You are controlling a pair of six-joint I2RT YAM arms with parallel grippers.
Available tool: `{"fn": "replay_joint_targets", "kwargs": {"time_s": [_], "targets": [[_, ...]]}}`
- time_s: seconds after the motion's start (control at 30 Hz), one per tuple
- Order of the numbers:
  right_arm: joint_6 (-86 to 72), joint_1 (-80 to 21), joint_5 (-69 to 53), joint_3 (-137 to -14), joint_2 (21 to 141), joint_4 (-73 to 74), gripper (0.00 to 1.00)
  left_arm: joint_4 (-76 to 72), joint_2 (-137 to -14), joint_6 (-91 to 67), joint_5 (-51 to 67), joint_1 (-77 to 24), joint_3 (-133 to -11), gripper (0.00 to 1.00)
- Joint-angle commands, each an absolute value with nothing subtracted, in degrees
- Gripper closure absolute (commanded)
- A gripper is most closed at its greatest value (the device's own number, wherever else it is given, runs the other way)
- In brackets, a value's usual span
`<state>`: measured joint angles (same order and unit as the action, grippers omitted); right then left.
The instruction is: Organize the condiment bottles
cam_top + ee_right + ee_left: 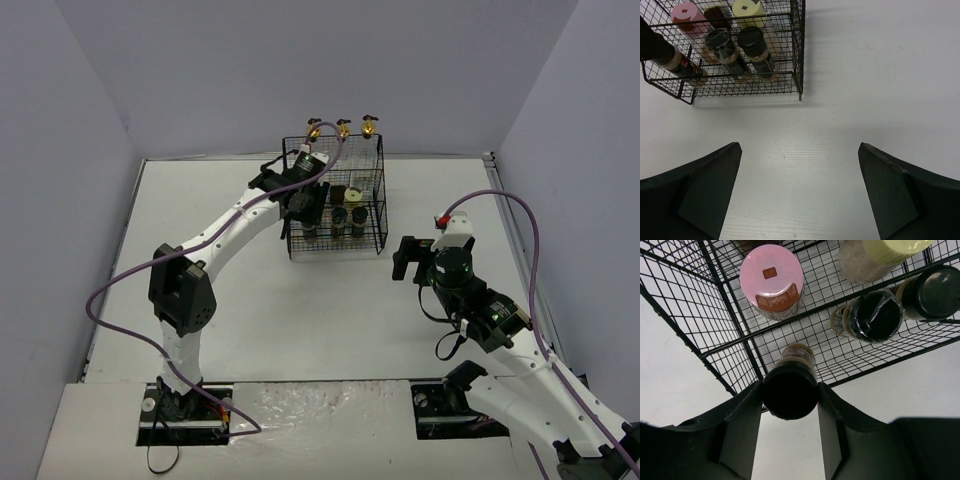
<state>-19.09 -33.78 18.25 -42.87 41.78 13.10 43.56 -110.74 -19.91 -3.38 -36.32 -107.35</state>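
Left wrist: the wire rack (805, 347) holds a pink-capped jar (771, 280), a cream-capped jar (875, 255), two black-capped jars (876, 315); my left jaws clamp a third dark jar (790, 390) in the rack's front row. Right wrist: my right jaws gape empty, well apart from the rack.

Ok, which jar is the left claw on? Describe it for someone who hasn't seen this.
Find the black wire rack at the table's far middle. Its front row holds three black-capped jars; take the leftmost jar. Only it has the left claw closed on its cap; the middle jar and right jar stand free.
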Motion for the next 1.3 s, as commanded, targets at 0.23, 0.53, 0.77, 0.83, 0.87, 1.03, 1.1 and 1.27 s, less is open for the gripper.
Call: {"fn": "replay_joint_targets", "kwargs": {"time_s": [0.23,0.53,0.77,0.83,0.87,1.03,1.1,1.27], "targets": [[-19.52,-33.57,20.74,-43.13,41.57,10.37,0.0,39.19,-111.53,-22.96,-5.28,-36.39,-107.04,0.69],[-19.78,-33.57,20.57,-43.07,41.58,10.37,0.0,39.24,-112.01,-23.25,-5.66,-36.39,-106.66,0.57],[-19.66,-33.57,20.75,-43.52,40.25,10.37,0.0,39.47,-109.27,-23.82,-5.35,-36.39,-105.82,0.34],[-19.22,-33.57,20.98,-43.92,40.11,10.4,0.0,39.58,-107.92,-23.91,-5.13,-36.39,-105.94,0.3],[-19.01,-33.57,21.24,-44.18,40.0,10.45,0.0,39.63,-107.29,-23.91,-5.02,-36.39,-106.15,0.28],[-18.07,-33.56,21.82,-45.46,39.17,10.55,0.0,39.67,-101.49,-23.83,-4.66,-36.39,-105.46,0.22],[-17.61,-33.57,22.09,-46.11,38.53,10.55,0.0,38.9,-97.46,-23.62,-5.19,-36.43,-103.4,0.18],[-15.85,-33.57,24.5,-48.0,35.86,10.81,0.0,33.53,-82.69,-21.18,-11.55,-36.26,-90.23,0.07]]}}
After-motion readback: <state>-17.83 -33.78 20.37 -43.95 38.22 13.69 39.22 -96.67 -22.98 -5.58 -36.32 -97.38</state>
